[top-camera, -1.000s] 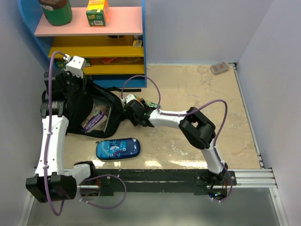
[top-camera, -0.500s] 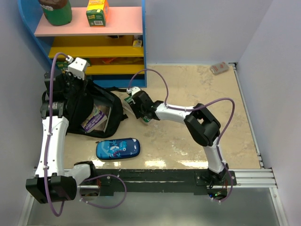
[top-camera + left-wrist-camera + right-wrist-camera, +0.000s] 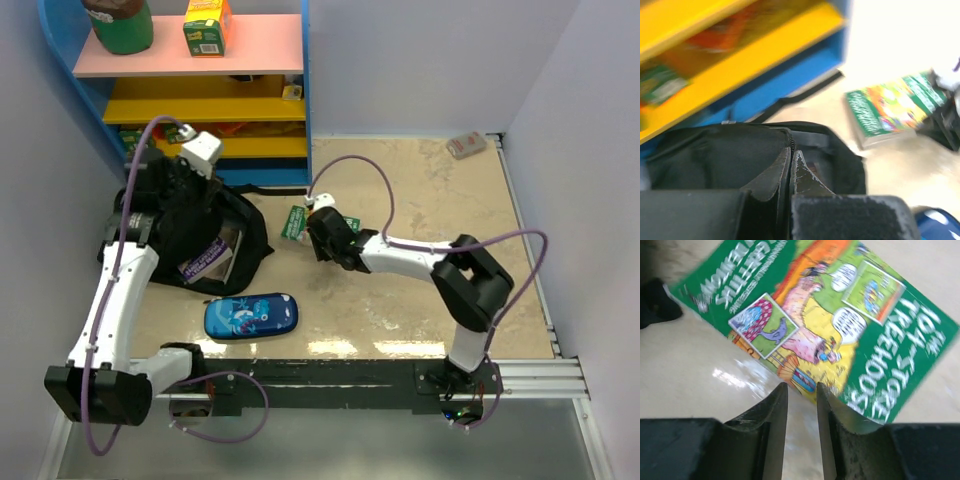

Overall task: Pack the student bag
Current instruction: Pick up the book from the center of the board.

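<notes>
black student bag (image 3: 250,238): on tabletop (image 3: 430,200), at foot of blue shelf (image 3: 304,110)
left tool (image 3: 791,157): clamped on student bag's zip edge
right tool (image 3: 799,390): narrow gap, tips at green book (image 3: 840,315) edge; hold unclear

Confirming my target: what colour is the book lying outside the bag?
Green book, orange-yellow cartoon art; right wrist view.

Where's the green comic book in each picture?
Top external: green book in the middle, just right of the student bag.
Left wrist: the book on the right, beyond the bag.
Right wrist: the book fills the top.
Shared landmark: the beige table under it.
</notes>
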`<state>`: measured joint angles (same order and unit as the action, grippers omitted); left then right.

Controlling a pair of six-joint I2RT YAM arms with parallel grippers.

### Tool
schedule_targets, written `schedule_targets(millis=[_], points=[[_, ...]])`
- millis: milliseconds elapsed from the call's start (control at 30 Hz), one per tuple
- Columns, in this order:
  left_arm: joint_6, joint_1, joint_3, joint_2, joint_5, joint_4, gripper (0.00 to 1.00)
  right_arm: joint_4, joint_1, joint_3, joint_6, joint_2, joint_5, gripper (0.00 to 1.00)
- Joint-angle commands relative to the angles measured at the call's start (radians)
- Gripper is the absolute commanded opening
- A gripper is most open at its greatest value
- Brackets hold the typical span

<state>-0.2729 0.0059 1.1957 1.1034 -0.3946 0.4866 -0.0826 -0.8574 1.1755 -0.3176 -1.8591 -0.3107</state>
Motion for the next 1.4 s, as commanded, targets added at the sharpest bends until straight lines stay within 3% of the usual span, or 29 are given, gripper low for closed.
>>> schedule_targets(millis=[0, 167, 300, 333, 433, 567, 767, 800, 1233, 1367], points=[[0.001, -0.214, 0.071, 0.03, -0.066, -0.056, 0.0, 0.003, 0.014, -0.118, -0.113, 0.181, -0.179, 0.0], [0.044, -0.236, 0.162, 0.084, -0.108, -0.023, 0.0, 0.024, 0.012, -0.168, -0.132, 0.256, -0.199, 0.0], [0.012, -0.236, 0.137, 0.037, -0.043, -0.023, 0.0, 0.021, -0.008, -0.16, -0.023, 0.232, -0.113, 0.0], [-0.006, -0.236, 0.124, 0.026, -0.012, -0.034, 0.0, 0.012, -0.015, -0.152, 0.012, 0.222, -0.113, 0.07], [-0.031, -0.236, 0.07, -0.003, 0.126, -0.055, 0.0, 0.004, -0.043, -0.136, 0.107, 0.19, -0.108, 0.42], [-0.032, -0.234, 0.035, -0.013, 0.337, -0.063, 0.0, -0.031, -0.052, -0.088, 0.202, 0.126, -0.163, 0.48], [-0.028, -0.227, -0.001, -0.046, 0.361, -0.075, 0.0, -0.022, -0.086, -0.045, 0.311, 0.031, -0.264, 0.68], [-0.023, -0.227, -0.002, -0.047, 0.355, -0.068, 0.0, -0.016, -0.095, -0.037, 0.363, 0.003, -0.33, 0.69], [-0.035, -0.227, -0.035, -0.057, 0.315, -0.06, 0.0, 0.078, -0.111, 0.015, 0.509, -0.023, -0.432, 0.68], [-0.04, -0.227, -0.027, -0.056, 0.301, -0.054, 0.0, 0.113, -0.097, 0.015, 0.508, -0.026, -0.357, 0.68]])
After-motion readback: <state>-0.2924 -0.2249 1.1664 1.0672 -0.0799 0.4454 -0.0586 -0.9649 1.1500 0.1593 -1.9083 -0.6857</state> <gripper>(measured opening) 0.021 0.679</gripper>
